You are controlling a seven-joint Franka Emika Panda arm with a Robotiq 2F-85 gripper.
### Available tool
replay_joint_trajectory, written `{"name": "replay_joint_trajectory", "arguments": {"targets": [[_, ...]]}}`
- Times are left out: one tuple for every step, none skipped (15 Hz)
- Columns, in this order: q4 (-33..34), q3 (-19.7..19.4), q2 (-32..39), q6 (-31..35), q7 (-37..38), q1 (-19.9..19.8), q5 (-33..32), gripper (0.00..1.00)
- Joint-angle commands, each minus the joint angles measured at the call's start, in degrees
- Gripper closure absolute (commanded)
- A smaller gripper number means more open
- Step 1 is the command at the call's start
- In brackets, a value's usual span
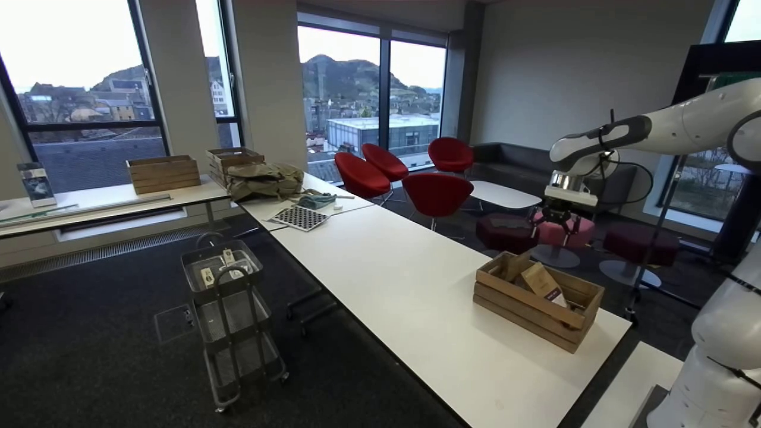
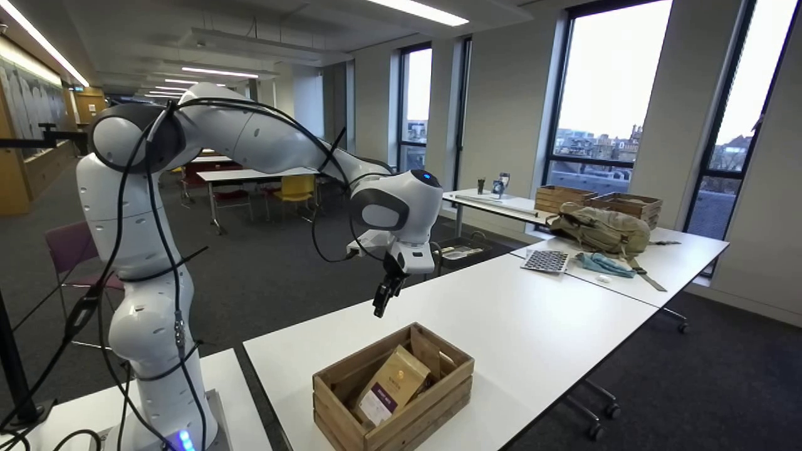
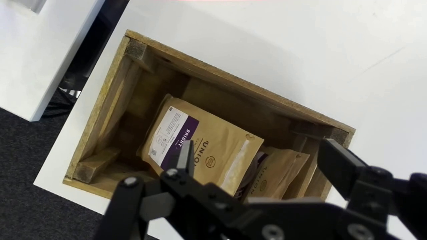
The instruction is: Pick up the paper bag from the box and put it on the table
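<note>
Inspecting one box [image 2: 431, 408], we count two paper bags [image 3: 218, 133] inside, one partly hidden; the end effector [image 3: 257, 155] has jaws apart.

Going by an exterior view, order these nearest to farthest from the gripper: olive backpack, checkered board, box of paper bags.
1. Box, on the table below the gripper.
2. Checkered board, well beyond the box, lying flat.
3. Olive backpack, just past the board.
</note>
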Motion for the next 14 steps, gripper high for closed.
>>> {"name": "replay_joint_trajectory", "arguments": {"targets": [[2.9, 1.0, 4.4, 0.5, 0.7, -0.6, 0.7, 0.0], [3.5, 1.1, 5.6, 0.7, 0.5, -0.5, 1.0, 0.0], [4.1, 1.2, 6.7, 1.0, 0.3, -0.4, 1.5, 0.0], [4.7, 1.2, 7.8, 1.4, 0.0, -0.3, 2.1, 0.0], [5.3, 1.2, 8.8, 1.8, -0.3, -0.3, 2.9, 0.0], [5.8, 1.2, 9.8, 2.7, -0.6, -0.3, 3.9, 0.0], [6.2, 1.2, 10.6, 3.4, -0.6, -0.4, 4.9, 0.0], [6.5, 1.1, 11.3, 4.5, -0.1, -0.5, 6.1, 0.0], [7.0, 1.0, 12.1, 5.1, 0.1, -0.6, 6.8, 0.0], [7.4, 0.9, 13.0, 5.8, 0.4, -0.7, 7.3, 0.0], [7.7, 0.7, 14.0, 6.4, 0.6, -0.8, 7.7, 0.0], [8.0, 0.6, 14.7, 6.7, 0.5, -0.9, 8.2, 0.0], [8.4, 0.5, 15.7, 6.9, 0.7, -1.0, 8.5, 0.0], [8.8, 0.3, 16.7, 7.1, 0.7, -1.1, 8.8, 0.0]]}}
